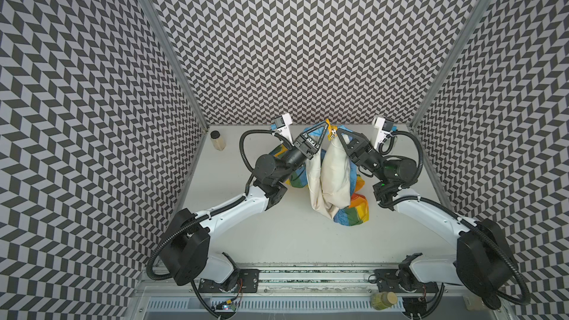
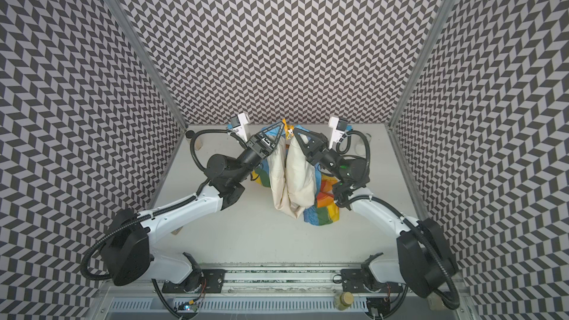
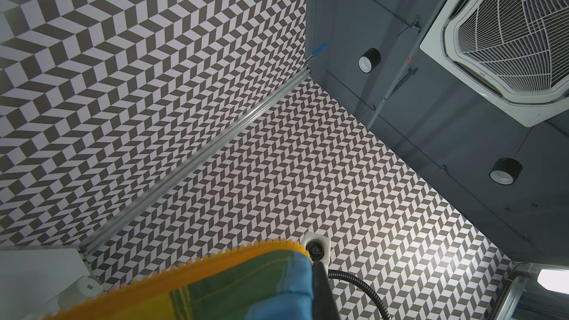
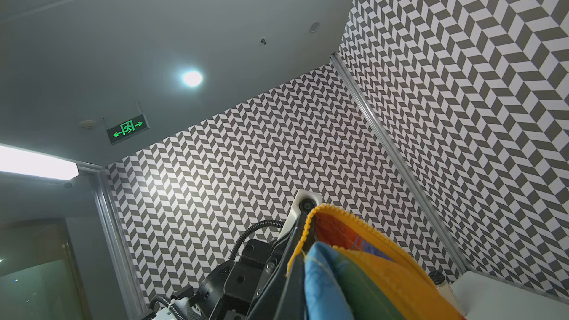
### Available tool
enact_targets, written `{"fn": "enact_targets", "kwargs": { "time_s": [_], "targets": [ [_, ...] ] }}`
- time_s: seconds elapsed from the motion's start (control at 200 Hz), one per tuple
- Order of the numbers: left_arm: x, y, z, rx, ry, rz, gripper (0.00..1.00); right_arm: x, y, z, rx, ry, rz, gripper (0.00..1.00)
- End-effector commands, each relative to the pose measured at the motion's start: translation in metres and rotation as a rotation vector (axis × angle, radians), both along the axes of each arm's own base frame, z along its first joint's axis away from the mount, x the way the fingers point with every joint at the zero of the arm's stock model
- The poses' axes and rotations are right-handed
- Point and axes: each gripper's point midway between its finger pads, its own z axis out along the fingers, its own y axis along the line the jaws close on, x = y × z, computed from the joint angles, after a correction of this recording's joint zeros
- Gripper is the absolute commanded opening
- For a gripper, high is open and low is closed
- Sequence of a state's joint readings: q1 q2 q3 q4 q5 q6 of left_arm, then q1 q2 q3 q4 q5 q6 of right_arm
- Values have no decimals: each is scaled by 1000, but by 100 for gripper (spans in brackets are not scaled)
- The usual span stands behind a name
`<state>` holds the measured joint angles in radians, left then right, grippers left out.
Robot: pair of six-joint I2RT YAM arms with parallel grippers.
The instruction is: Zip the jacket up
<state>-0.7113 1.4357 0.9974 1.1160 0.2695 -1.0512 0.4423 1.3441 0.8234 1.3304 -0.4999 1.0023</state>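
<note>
left gripper (image 1: 325, 125) and right gripper (image 1: 339, 132) each pinched on a zipper edge (image 3: 215, 255), jacket (image 1: 334, 177) dangling below them. looks like the lining-up step; next needs both ends mated.

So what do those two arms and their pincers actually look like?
The left arm and right arm have white shells with black joints and bases. Black ribbed cables loop alongside them. The left pincer and right pincer are black, built as open triangular frames. A white camera bracket sits by each wrist.
</note>
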Motion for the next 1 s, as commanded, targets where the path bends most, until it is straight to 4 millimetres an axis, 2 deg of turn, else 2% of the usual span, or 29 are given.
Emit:
{"fn": "enact_targets", "kwargs": {
  "time_s": [0.0, 0.996],
  "targets": [
    [-10, 6, 22, -50, -71, 14, 0, -12, -6, 11, 44, -69, -11, 0],
    [0, 8, 11, -58, -26, 61, 0, -20, -6, 17, 66, -94, -45, 0]
  ]
}}
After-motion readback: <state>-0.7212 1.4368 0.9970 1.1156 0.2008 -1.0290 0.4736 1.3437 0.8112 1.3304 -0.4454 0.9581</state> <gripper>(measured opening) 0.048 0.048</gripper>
